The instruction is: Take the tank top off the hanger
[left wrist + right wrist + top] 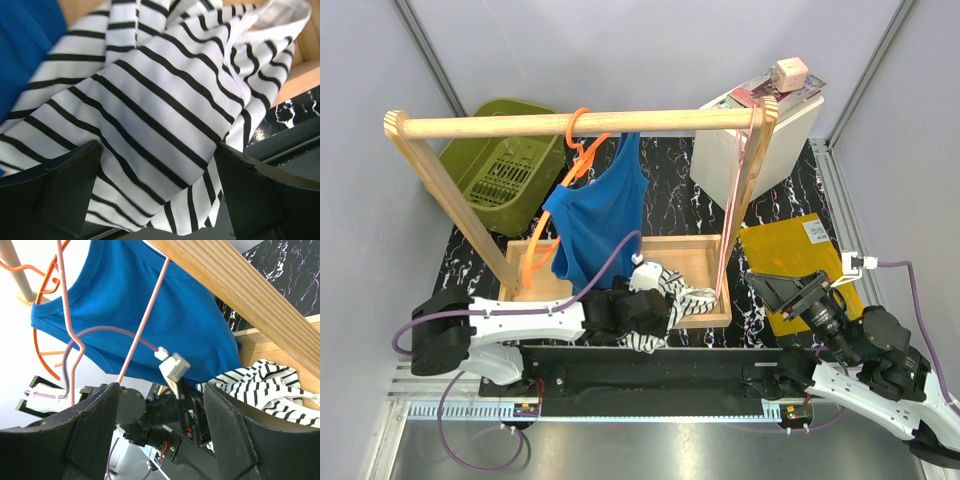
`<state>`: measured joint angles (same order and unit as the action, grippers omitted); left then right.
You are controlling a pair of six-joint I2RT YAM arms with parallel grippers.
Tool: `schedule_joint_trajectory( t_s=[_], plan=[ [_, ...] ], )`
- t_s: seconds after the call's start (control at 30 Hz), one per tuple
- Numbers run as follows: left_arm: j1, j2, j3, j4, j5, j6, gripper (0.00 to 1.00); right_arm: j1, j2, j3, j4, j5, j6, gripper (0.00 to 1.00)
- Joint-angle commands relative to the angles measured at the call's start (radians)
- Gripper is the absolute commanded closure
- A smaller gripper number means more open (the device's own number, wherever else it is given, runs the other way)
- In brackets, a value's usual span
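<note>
The blue tank top (pixel 595 215) hangs on the orange hanger (pixel 578 128), whose hook is over the wooden rod. Its hem drops to the wooden tray. My left gripper (pixel 658 305) is low at the tray's front edge, under the top's hem. In the left wrist view this gripper (pixel 157 147) is open, with the striped garment (pixel 150 90) lying between its fingers and the tank top (pixel 25 45) at upper left. My right gripper (pixel 790 290) is open and empty at the right. The right wrist view shows this gripper (pixel 161 390), the tank top (pixel 165 315) and the hanger (pixel 42 347).
A thin pink hanger (pixel 735 200) hangs at the rod's right end, by the rack's right post. The rack (pixel 500 125) stands over a wooden tray (pixel 695 250). A green basket (pixel 505 165) sits back left, a white box (pixel 760 140) back right, a yellow pad (pixel 790 260) at right.
</note>
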<state>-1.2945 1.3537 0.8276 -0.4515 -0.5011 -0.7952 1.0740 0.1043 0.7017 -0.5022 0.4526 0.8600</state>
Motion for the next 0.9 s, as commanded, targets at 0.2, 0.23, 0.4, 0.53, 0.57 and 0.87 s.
schedule_joint_trajectory(
  t_s=[0.2,0.23,0.4,0.53,0.57,0.87],
  plan=[
    [0.012,0.102,-0.042,0.162,0.116,-0.045,0.25,0.000,0.006,0.022,-0.004,0.021,-0.026,0.24],
    [0.015,0.099,-0.044,0.163,0.116,-0.041,0.32,-0.002,0.003,0.022,-0.006,0.023,-0.027,0.24],
    [0.018,0.039,-0.030,0.151,0.124,-0.006,0.65,-0.002,-0.008,0.025,-0.010,0.023,-0.029,0.24],
    [0.018,-0.016,-0.013,0.122,0.141,0.013,0.80,-0.002,-0.005,0.035,-0.013,0.021,-0.032,0.24],
    [0.017,-0.028,-0.010,0.119,0.150,0.014,0.84,0.000,0.000,0.036,-0.012,0.021,-0.032,0.24],
    [-0.031,-0.257,0.018,0.080,0.304,0.092,1.00,-0.002,0.002,0.038,-0.015,0.024,-0.032,0.24]
  ],
)
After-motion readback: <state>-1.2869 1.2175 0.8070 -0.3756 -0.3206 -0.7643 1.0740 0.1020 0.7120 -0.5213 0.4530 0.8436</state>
